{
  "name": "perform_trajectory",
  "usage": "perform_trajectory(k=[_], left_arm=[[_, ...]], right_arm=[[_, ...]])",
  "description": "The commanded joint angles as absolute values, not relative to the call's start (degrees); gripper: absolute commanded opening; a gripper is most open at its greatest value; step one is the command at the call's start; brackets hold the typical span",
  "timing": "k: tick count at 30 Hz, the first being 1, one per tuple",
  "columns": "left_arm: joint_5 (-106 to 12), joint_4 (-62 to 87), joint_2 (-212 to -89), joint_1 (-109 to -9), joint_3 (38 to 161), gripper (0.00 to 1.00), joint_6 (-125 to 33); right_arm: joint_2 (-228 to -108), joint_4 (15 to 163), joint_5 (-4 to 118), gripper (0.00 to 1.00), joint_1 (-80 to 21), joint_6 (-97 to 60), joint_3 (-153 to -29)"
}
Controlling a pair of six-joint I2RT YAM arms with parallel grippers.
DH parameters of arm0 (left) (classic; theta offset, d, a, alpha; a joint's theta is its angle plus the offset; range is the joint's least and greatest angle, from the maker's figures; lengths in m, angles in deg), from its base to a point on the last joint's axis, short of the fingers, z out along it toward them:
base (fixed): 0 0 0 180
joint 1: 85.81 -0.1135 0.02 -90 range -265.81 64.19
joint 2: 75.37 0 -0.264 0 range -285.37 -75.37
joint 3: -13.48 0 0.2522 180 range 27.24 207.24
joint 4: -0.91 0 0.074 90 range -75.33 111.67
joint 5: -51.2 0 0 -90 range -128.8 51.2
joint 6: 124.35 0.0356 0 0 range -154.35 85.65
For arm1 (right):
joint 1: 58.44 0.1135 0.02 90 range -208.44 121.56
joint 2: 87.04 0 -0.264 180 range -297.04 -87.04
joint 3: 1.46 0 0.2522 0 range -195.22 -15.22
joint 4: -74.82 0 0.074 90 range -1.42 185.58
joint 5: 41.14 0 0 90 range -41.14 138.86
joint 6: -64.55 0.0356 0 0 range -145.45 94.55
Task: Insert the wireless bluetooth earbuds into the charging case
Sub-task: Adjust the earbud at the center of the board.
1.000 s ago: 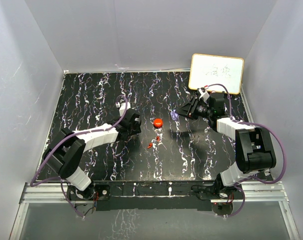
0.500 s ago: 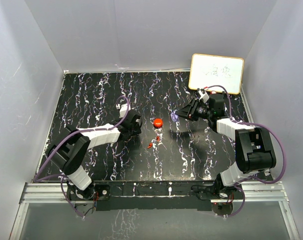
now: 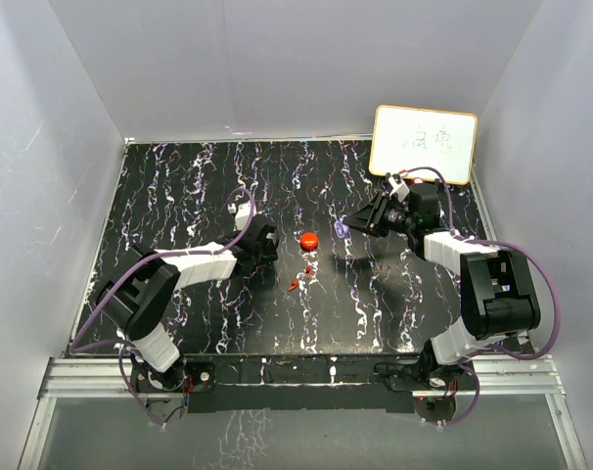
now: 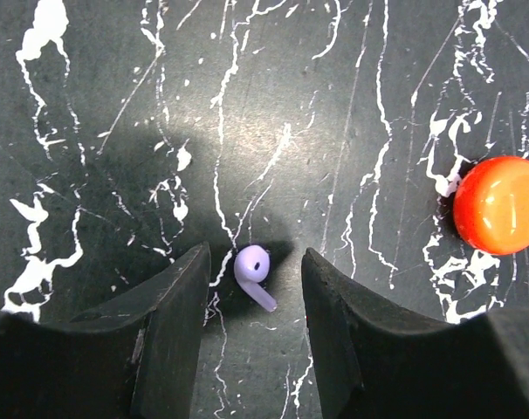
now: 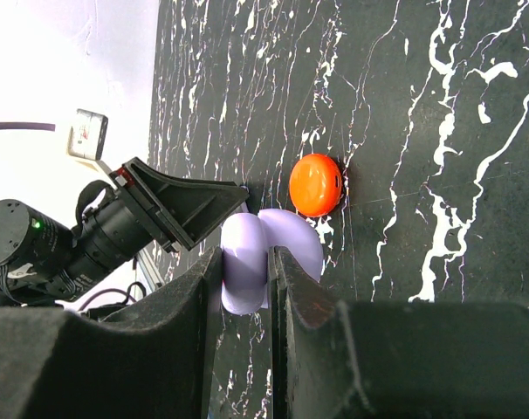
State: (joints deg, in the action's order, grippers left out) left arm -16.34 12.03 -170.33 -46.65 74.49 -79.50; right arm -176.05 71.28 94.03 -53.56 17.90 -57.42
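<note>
A lavender earbud (image 4: 251,271) lies on the black marbled table between the open fingers of my left gripper (image 4: 253,292), which is low over it; neither finger touches it. In the top view my left gripper (image 3: 263,241) hides that earbud. My right gripper (image 5: 247,288) is shut on the purple charging case (image 5: 245,262), which looks hinged open, with one half between the fingers. It holds the case above the table (image 3: 342,228). Two red earbuds (image 3: 309,270) (image 3: 295,285) lie in front of the round red case (image 3: 309,238). No second lavender earbud shows.
The red case also shows at the right edge of the left wrist view (image 4: 500,205) and beyond the purple case in the right wrist view (image 5: 316,184). A white framed board (image 3: 424,143) leans at the back right. Grey walls enclose the table (image 3: 179,186).
My left gripper has shifted a little to the right, toward the red case. My right gripper, still holding the purple case, has barely moved.
</note>
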Motion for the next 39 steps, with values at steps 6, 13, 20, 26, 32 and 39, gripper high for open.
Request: perform_trajectory(k=[6,13,20,26,32,39], left_arm=[[-24.09,2.24,-170.03,-46.26,71.18,0.45,-79.38],[-26.72,-7.35,-160.00,-46.26,65.37,0.45,-78.94],[-24.25,-2.78,-154.50,-46.26,65.72,0.45,-76.29],[-21.48,3.75,-157.28,-46.17,68.05,0.46,-74.64],[-21.17,4.85,-159.05,-46.00,68.49,0.49,-74.72],[-21.81,7.27,-164.03,-45.03,71.05,0.50,-74.25]], right_arm=[[-175.18,68.97,94.06,0.00,-53.37,16.79,-56.98],[-174.89,69.14,93.91,0.00,-53.47,16.76,-56.95],[-175.15,69.12,94.03,0.00,-53.44,16.77,-57.23],[-174.93,69.25,93.95,0.00,-53.46,16.68,-57.31],[-174.91,69.64,93.86,0.00,-53.49,16.71,-57.65],[-175.18,69.86,93.86,0.00,-53.49,16.49,-58.16]])
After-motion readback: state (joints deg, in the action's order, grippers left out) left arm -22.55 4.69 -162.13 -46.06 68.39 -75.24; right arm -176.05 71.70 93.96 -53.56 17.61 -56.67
